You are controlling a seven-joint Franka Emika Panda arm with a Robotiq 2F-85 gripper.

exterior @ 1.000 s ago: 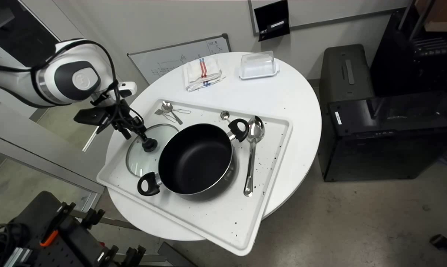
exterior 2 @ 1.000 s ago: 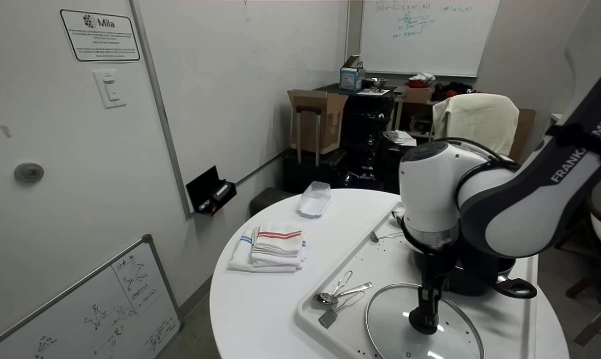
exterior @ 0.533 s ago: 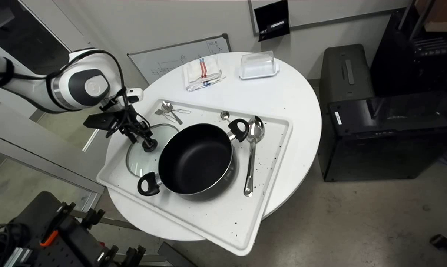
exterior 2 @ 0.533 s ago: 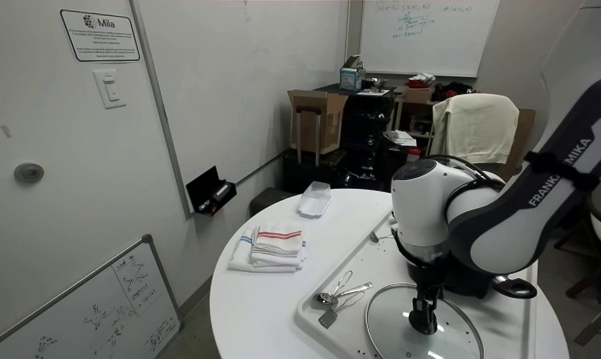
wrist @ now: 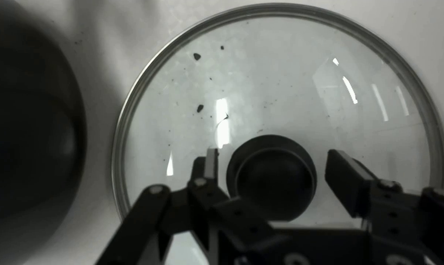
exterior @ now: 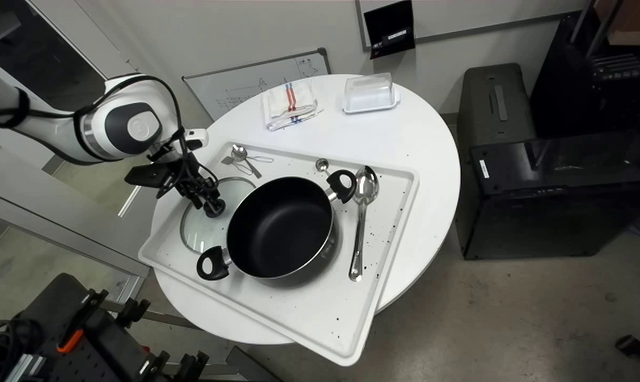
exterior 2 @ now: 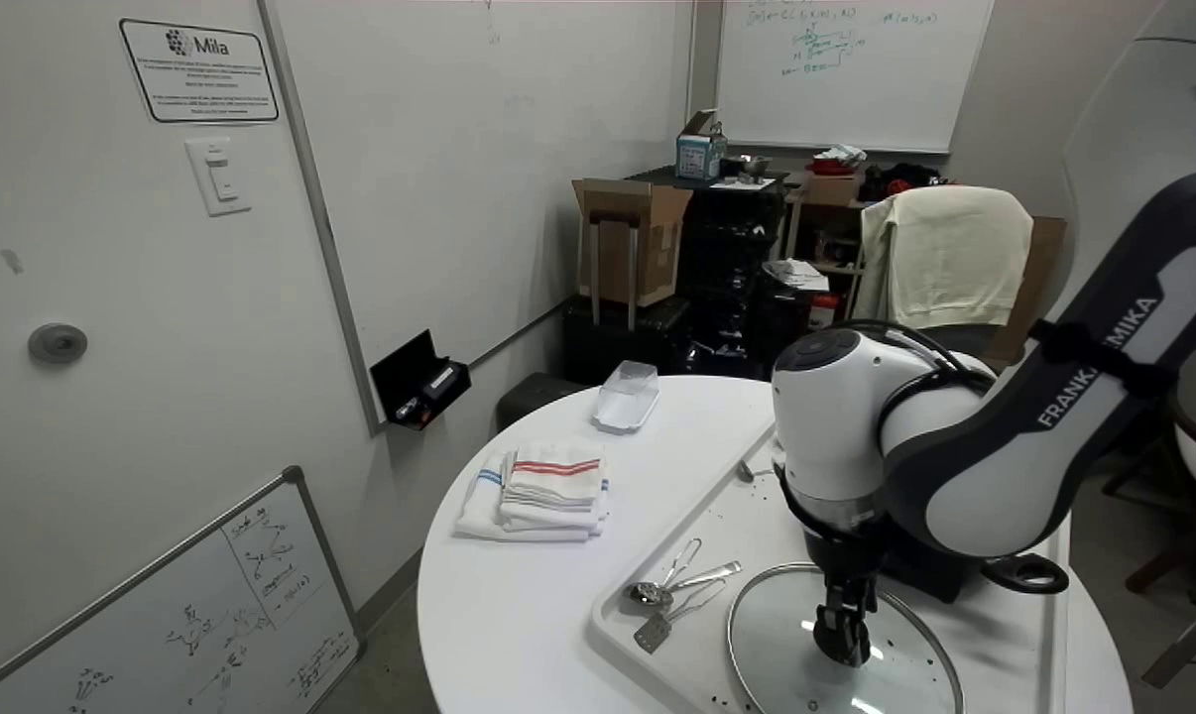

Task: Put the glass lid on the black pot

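plainly see the lid as a round of clear glass, ringed by thin metal and topped by a black knob. lies flat on the tray, knob up, just beside the pot, with a narrow strip of tray between in the wrist view. carries bright streaks of reflection, plus dark specks on or under the glass; cannot tell which.

see the gripper with parted jaws, one finger to each side of the knob and a thin gap between knob and pad on both sides, so not clenched on it.

set against a second ago, find the arm shifted and lower in both exterior views, with the gripper farther in over the knob. find lid and pot in the same places.

around these, see utensils near the lid, a small spoon by the pot, and a big spoon on the pot's far side. past the tray, on the table, see folded towels and a clear-covered dish. note a pot handle crossing the lid's edge in an exterior view, and most of the pot blocked by the arm in an exterior view.
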